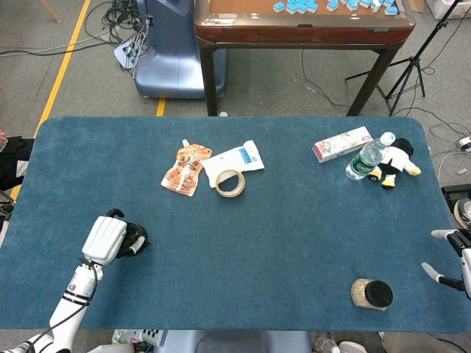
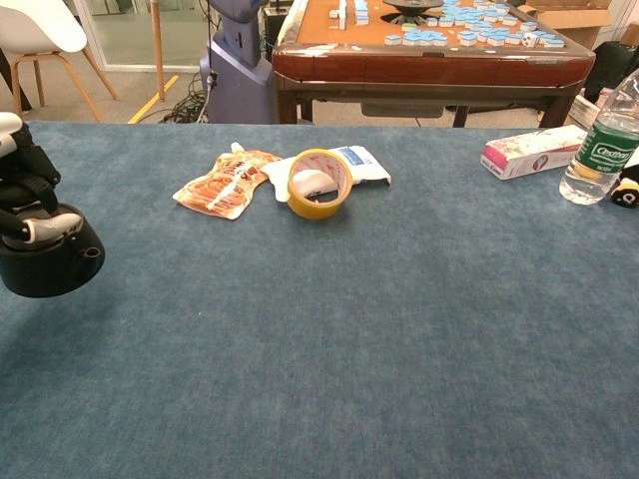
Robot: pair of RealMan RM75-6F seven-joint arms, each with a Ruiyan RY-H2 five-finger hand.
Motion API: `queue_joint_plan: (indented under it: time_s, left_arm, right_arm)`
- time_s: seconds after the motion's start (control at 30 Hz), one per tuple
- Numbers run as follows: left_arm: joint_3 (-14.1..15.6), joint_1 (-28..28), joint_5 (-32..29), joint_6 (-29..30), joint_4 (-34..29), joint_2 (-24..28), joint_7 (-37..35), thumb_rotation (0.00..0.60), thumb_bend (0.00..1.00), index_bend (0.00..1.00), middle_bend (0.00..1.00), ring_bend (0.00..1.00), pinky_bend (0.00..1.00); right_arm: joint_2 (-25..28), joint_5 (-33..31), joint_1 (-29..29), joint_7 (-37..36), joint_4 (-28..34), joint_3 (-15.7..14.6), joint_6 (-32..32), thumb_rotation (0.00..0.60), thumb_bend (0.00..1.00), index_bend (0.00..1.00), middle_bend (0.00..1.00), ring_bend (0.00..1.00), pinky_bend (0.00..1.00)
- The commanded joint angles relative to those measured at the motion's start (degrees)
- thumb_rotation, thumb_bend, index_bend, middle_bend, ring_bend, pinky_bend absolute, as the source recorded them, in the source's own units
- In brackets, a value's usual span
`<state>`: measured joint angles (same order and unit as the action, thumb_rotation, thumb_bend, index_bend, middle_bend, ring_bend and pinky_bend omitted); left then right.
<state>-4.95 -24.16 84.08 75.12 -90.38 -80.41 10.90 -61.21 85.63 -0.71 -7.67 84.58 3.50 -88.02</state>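
My left hand (image 1: 105,239) (image 2: 20,190) grips a round black container (image 2: 48,264) (image 1: 135,240) from above at the near left of the blue table. Its fingers curl over the container's top, and the container stands upright on or just above the cloth. Only the fingertips (image 1: 441,278) of my right hand (image 1: 452,257) show at the right edge in the head view, spread apart with nothing between them. The nearest thing to it is a jar with a black lid (image 1: 372,293), standing near the front right.
A roll of yellow tape (image 1: 229,183) (image 2: 319,184), an orange snack pouch (image 1: 185,169) (image 2: 226,183) and a white packet (image 1: 237,159) lie mid-table. A pink box (image 1: 342,143) (image 2: 531,152), water bottle (image 1: 368,157) (image 2: 601,144) and penguin toy (image 1: 396,163) sit far right. A brown table (image 1: 302,22) stands behind.
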Motion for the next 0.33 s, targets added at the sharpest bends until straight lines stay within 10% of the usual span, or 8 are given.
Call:
queue_joint_plan:
  time_s: [0.03,0.33]
  left_arm:
    - [-0.1,0.0,-0.2,-0.3,-0.2,0.1,0.0,0.598,0.31,1.0,1.0,0.94,0.34]
    - [-0.2,0.0,-0.6,-0.8,-0.6,0.4,0.2,0.597,0.31,1.0,1.0,0.94,0.34]
  right_arm:
    - [0.0,0.0,0.0,0.0,0.0,0.0,0.0,0.6,0.17,0.33,0.36,0.25,0.28]
    - [-0.1,-0.2,0.0,-0.1,-0.1,-0.1,0.2,0.6,0.17,0.33,0.36,0.25,0.28]
